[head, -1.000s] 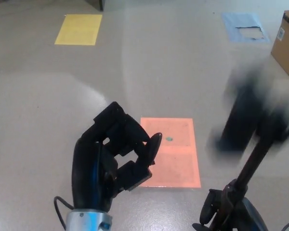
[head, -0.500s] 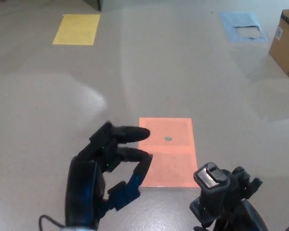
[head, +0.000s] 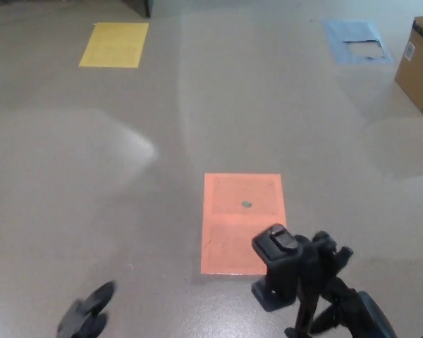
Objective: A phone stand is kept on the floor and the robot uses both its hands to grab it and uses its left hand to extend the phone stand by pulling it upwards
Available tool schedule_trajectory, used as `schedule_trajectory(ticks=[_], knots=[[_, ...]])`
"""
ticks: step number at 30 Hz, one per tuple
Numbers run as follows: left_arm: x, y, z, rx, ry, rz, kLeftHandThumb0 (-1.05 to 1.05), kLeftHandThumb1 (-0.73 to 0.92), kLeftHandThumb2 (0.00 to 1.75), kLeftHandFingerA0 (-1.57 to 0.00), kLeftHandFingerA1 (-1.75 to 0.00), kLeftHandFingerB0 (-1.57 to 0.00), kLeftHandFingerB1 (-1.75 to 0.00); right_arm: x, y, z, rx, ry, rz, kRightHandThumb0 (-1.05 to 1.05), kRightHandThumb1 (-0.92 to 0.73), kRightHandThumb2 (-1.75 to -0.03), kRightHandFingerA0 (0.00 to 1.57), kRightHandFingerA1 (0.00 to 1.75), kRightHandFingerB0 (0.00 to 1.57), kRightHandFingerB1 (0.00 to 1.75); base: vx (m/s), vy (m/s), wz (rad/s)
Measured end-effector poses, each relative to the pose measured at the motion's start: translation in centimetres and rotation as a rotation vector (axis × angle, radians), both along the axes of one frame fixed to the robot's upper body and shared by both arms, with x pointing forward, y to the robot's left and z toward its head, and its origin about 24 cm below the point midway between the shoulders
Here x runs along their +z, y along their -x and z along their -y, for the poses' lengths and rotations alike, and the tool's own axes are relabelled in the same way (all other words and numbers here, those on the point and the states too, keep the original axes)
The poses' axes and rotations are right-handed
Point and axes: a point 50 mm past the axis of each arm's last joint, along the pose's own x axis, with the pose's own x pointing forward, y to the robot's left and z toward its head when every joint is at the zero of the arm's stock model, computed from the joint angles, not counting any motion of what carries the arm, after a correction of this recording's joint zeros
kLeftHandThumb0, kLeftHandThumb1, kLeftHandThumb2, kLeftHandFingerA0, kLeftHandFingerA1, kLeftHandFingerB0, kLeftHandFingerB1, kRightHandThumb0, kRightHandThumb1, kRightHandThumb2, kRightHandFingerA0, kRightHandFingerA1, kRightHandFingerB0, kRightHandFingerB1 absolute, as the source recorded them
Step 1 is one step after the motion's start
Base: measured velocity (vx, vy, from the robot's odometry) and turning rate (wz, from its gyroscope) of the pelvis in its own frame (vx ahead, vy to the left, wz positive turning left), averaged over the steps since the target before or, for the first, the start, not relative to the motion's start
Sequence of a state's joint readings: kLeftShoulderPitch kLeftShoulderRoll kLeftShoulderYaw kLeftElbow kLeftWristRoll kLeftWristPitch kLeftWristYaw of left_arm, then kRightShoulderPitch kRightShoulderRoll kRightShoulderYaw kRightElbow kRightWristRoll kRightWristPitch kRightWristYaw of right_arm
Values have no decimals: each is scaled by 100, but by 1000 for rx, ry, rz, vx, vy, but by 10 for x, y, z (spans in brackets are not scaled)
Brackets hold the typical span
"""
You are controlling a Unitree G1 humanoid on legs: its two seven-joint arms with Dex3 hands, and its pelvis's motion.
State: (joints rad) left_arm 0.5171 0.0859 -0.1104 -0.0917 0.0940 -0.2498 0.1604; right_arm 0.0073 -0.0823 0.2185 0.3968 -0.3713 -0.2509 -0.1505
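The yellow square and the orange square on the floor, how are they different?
The yellow square lies far off at top left; the orange square lies near, by the phone stand. The orange square has a small dark spot and a line across its middle; the yellow square looks plain. Both lie flat on the floor.

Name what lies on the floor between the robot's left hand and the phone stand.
In the head view, only bare grey floor separates the left hand from the phone stand; the orange mat sits just above that stretch.
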Motion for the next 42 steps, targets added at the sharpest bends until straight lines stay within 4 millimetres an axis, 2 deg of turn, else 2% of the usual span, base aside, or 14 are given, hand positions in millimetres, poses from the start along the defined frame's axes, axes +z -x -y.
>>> schedule_trajectory(ticks=[5,8,9,11,15,19,20,21,23,27,29,30,36,42], knots=[[-16,24,-17,59,-9,-76,-39,39,102,0,-49,0,-47,0,7,4,3,-11,-9,-105,-68,-66,0,47,0,0,0,0,0],[-20,34,-24,83,-14,-96,-38,39,102,0,-50,0,-47,-1,12,7,1,-12,-17,-105,-57,-105,0,4,0,2,0,0,0],[-21,37,-26,92,-16,-99,-84,81,66,-17,-29,-19,-28,-1,14,9,3,-11,-20,-105,-57,-106,0,3,0,3,0,0,0],[-23,42,-30,104,-17,-103,-38,40,103,0,-50,0,-47,0,18,11,8,-11,-18,-105,-57,-102,0,0,0,0,0,0,0],[-24,51,-37,123,-16,-99,-39,39,102,0,-50,0,-47,1,28,13,21,-10,-18,-105,-57,-105,0,0,0,1,0,0,0],[-24,58,-40,133,-6,-88,-83,85,67,-12,-29,-18,-27,1,39,17,33,-4,-19,-104,-58,-103,0,0,0,0,0,0,0],[-24,60,-41,135,-3,-88,-83,87,67,-12,-29,-18,-28,1,43,19,35,-1,-20,-105,-70,-61,0,0,0,0,0,0,0],[-25,63,-42,138,0,-88,-38,44,105,-1,-50,0,-47,1,47,21,38,0,-22,-105,-70,-63,0,0,0,0,0,0,0],[-24,67,-43,141,3,-82,-83,87,67,-13,-29,-17,-27,1,55,25,43,4,-25,-105,-70,-64,0,0,0,0,0,0,0],[-23,77,-45,148,11,-76,-37,44,105,0,-50,0,-47,-1,76,38,48,14,-47,-105,-69,-61,0,0,0,0,0,0,0],[-23,83,-46,150,15,-74,-80,88,66,-17,-29,-20,-28,-1,88,44,49,18,-63,-105,-69,-63,0,0,0,0,0,0,0],[-22,85,-46,153,16,-72,-79,86,67,-19,-28,-22,-28,-1,94,47,50,20,-71,-104,-57,-101,0,0,0,0,0,0,0],[-20,95,-46,162,22,-52,-85,89,68,-19,-28,-22,-28,-3,127,63,37,4,-124,-103,-76,-64,0,0,0,0,0,0,0],[-19,100,-46,171,42,-45,-81,89,67,-17,-28,-22,-29,-11,156,71,-11,-32,-172,-103,-73,-105,0,3,0,0,0,0,0]])
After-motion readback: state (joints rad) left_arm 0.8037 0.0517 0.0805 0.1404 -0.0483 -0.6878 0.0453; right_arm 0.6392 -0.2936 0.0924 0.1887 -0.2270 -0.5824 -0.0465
